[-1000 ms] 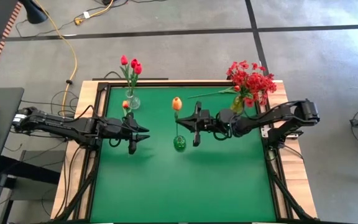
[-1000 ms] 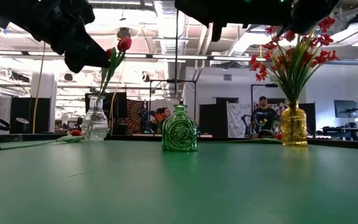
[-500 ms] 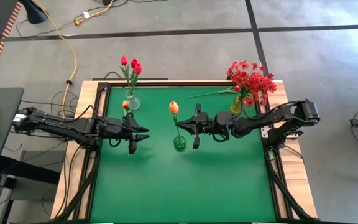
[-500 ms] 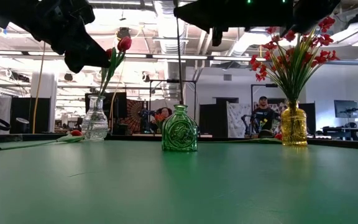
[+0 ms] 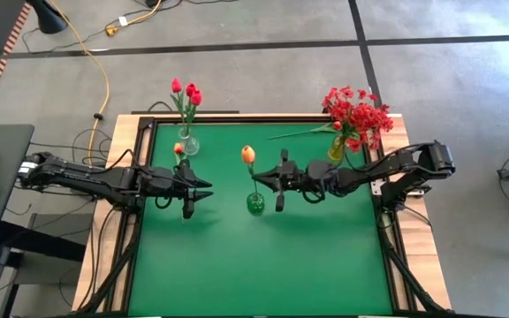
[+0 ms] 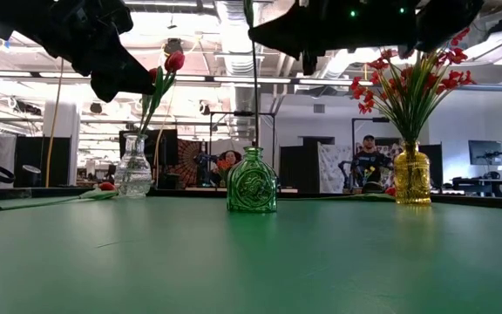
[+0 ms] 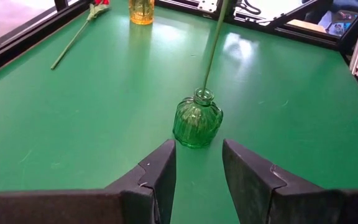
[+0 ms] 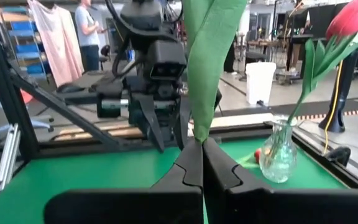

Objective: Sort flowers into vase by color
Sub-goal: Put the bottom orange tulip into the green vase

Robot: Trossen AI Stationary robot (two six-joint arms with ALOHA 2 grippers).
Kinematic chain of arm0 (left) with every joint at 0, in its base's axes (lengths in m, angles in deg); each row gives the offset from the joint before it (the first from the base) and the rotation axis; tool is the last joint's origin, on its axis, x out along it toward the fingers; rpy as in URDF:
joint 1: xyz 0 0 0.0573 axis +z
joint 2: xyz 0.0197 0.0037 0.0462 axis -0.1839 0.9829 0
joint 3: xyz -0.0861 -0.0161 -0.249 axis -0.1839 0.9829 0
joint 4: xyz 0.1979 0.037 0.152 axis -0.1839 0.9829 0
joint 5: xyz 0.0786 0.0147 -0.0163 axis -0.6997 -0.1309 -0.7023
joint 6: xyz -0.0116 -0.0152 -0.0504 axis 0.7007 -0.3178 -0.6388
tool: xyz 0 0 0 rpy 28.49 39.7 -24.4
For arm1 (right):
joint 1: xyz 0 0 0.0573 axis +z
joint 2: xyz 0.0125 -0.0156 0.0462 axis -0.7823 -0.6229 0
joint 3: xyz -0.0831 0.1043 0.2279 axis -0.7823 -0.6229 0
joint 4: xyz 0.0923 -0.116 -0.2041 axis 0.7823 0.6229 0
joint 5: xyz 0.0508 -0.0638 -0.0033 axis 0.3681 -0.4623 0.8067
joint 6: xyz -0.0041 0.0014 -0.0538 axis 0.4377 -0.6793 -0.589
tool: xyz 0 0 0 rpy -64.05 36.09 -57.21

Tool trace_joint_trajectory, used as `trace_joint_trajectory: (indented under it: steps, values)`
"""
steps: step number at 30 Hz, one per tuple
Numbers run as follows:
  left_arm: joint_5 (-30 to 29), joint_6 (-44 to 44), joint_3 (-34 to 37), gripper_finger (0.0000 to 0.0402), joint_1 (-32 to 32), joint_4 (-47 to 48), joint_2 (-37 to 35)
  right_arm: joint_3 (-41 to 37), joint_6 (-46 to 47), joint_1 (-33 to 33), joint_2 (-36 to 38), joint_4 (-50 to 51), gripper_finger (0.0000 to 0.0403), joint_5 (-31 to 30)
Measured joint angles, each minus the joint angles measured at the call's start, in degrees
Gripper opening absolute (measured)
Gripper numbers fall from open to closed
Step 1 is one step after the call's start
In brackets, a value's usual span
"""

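An orange tulip (image 5: 248, 155) stands upright with its long green stem (image 6: 254, 87) in the green glass vase (image 5: 255, 203) at the table's middle. My right gripper (image 5: 262, 180) is shut on that stem above the vase. Left of the vase, my left gripper (image 7: 197, 168) hangs open, pointing at it and touching nothing. Red tulips stand in a clear vase (image 5: 188, 143) at the far left. Red sprays fill a yellow vase (image 5: 338, 148) at the far right. My right gripper pinches the tulip's green stem and leaf (image 8: 199, 127) between its two fingers, partway up. The fingers come level from the table's right side and lie across the stem. The stem stands nearly upright, its lower end (image 7: 204, 89) inside the green vase's neck.
One loose flower (image 5: 300, 132) lies on the mat at the far edge beside the yellow vase. Another (image 6: 59, 200) lies by the clear vase. Bare green mat (image 5: 254, 265) stretches over the near half. The room behind the table holds people and equipment.
The orange tulip has leaned a little: its blossom has shifted toward the table's left and near side, while the stem's lower end has gone down into the green vase. My right gripper has moved down slightly with it, still shut on the stem.
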Motion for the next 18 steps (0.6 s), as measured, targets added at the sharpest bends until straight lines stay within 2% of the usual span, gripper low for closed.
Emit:
trace_joint_trajectory:
  steps: [10,18]
  values:
    - [0.0,-0.36,0.0,0.0118,0.0,0.0,0.0,0.0,0.0,0.0,-0.04,4.55,0.0052,0.11]
    - [0.0,-0.9,0.0,0.0118,0.0,0.0,0.0,0.31,1.23,0.0,-0.04,4.46,0.0058,0.15]
